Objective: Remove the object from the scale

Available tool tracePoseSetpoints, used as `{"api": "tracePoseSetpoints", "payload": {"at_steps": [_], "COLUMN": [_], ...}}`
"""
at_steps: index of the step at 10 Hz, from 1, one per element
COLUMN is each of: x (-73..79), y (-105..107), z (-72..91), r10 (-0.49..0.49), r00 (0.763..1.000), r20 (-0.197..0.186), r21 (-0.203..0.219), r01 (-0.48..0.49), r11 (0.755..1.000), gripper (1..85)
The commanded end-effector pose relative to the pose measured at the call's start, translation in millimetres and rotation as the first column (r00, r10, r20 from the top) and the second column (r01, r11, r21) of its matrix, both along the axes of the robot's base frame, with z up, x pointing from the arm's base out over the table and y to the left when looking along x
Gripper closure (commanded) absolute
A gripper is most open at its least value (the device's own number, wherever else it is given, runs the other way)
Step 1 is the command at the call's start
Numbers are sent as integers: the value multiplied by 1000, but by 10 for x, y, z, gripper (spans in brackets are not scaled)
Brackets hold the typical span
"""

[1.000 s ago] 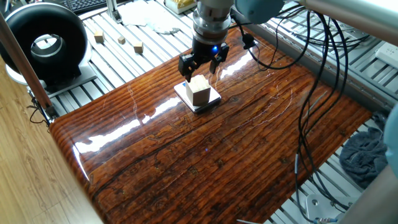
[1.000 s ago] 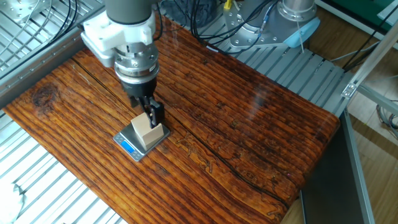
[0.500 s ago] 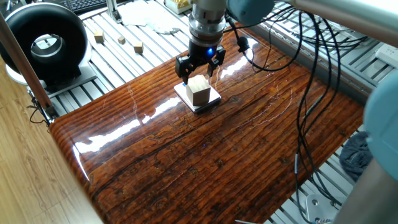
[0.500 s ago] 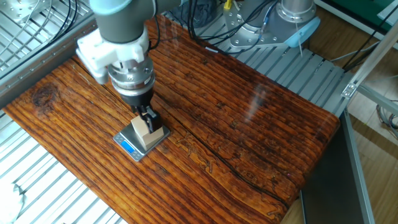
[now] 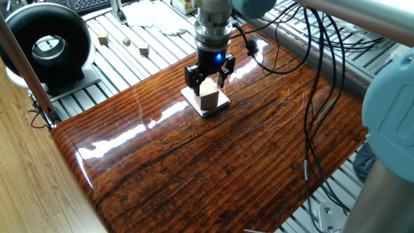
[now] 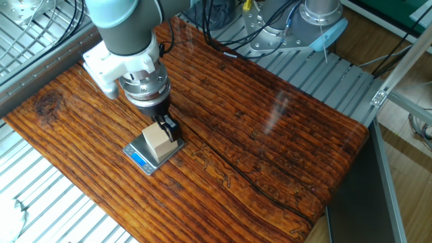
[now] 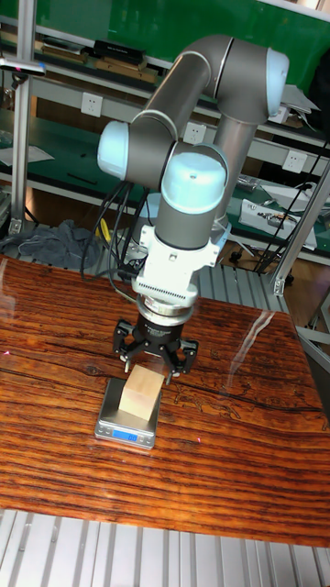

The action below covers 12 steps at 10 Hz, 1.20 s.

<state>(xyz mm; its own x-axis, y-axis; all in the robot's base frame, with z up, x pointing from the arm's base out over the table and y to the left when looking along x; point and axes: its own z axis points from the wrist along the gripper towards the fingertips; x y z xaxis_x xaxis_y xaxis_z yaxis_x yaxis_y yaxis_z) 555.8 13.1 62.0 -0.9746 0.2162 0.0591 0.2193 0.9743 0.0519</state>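
Observation:
A light-tan wooden cube, the object (image 5: 208,97) (image 6: 158,140) (image 7: 141,394), stands on the scale (image 5: 220,105) (image 6: 138,158) (image 7: 112,420), a thin square plate with a blue display, on the glossy wooden board. My gripper (image 5: 207,79) (image 6: 161,128) (image 7: 154,364) hangs straight over the cube, open. Its dark fingers (image 5: 191,76) (image 7: 181,358) spread to either side of the cube's top edge, with their tips about level with the top face. No contact with the cube shows.
Three small wooden cubes (image 5: 127,42) lie on the slatted metal table behind the board, next to a black ring-shaped device (image 5: 48,45). Black cables (image 5: 310,97) drape over the board's right side. A white cloth (image 5: 155,16) lies at the back.
The gripper has come down and shifted slightly over the cube. Cube and scale have not moved.

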Motion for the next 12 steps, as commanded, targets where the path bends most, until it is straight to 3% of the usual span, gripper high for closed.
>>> {"api": "tracePoseSetpoints", "payload": {"at_steps": [1, 5, 12], "x": [68, 192, 288], "y": [-6, -58, -13], "z": [-29, -51, -145], "r10": [-3, 11, 6], "r00": [1000, 998, 997], "r20": [17, 61, 74], "r21": [-5, -25, -6], "r01": [3, -10, -6], "r11": [1000, 1000, 1000], "gripper": [163, 177, 277]}}
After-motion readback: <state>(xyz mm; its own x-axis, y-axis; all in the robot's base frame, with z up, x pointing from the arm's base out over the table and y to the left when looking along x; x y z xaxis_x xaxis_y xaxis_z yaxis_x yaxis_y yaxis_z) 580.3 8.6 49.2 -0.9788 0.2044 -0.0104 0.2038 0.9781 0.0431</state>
